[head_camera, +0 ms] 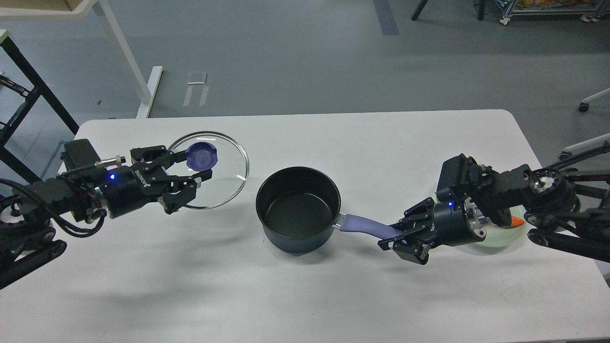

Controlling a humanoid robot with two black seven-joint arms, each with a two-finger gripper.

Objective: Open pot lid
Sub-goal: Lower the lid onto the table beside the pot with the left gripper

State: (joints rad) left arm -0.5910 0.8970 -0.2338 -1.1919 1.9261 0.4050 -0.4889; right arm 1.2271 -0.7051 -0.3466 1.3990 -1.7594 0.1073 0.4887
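Observation:
A dark blue pot [298, 209] stands open near the middle of the white table [305, 295], its inside black and empty. Its purple handle [367, 225] points right. My right gripper [394, 239] is shut on the end of that handle. My left gripper [188, 178] is shut on the purple knob [201, 156] of the glass lid [217, 183] and holds the lid in the air, tilted, to the left of the pot and clear of it.
A pale green plate [500, 236] with an orange piece [517, 221] lies behind my right arm at the table's right side. A white desk leg [126, 57] and a black frame [24, 85] stand on the floor beyond the table's far left.

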